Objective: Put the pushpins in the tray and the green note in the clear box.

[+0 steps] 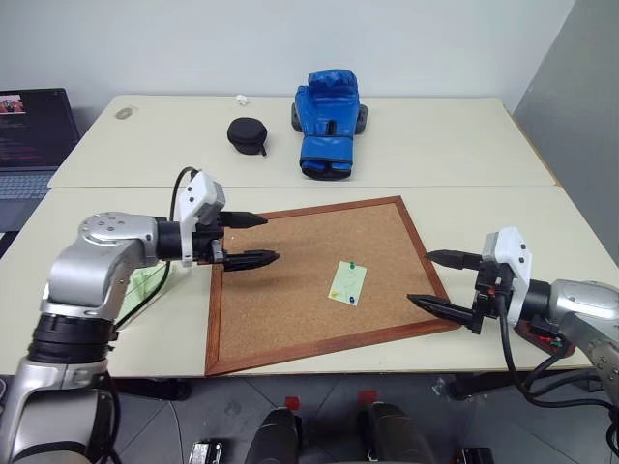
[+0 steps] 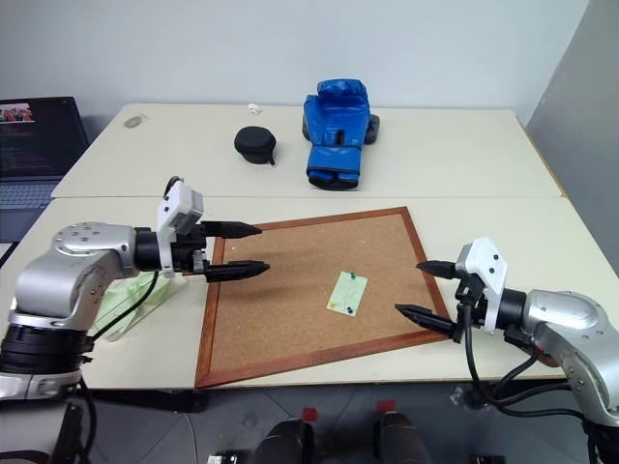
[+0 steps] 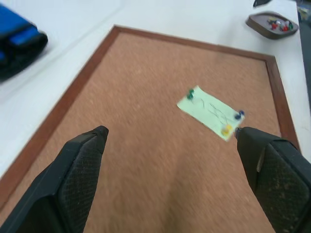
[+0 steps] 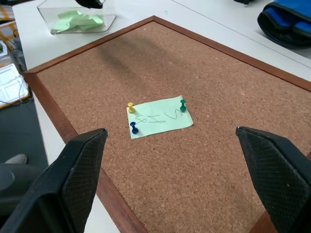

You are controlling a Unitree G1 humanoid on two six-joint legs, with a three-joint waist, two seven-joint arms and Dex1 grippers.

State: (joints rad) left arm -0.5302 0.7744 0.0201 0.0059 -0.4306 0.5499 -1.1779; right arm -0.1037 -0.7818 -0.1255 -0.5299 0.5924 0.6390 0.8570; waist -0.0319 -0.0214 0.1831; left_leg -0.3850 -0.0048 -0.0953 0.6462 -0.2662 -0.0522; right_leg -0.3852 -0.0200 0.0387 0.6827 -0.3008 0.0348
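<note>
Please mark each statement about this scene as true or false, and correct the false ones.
1. The green note is pinned to the corkboard. True.
2. Three pushpins hold it: a yellow one, a blue one and a green one. True.
3. The left claw is shut on a pushpin. False: its fingers stand open over the board's edge, holding nothing.
4. The clear box has nothing inside. False: pale green paper lies in it.
5. The tray already holds some pushpins. True.
6. The right claw grips the note. False: it is open, beside the board's right edge, apart from the note.
</note>
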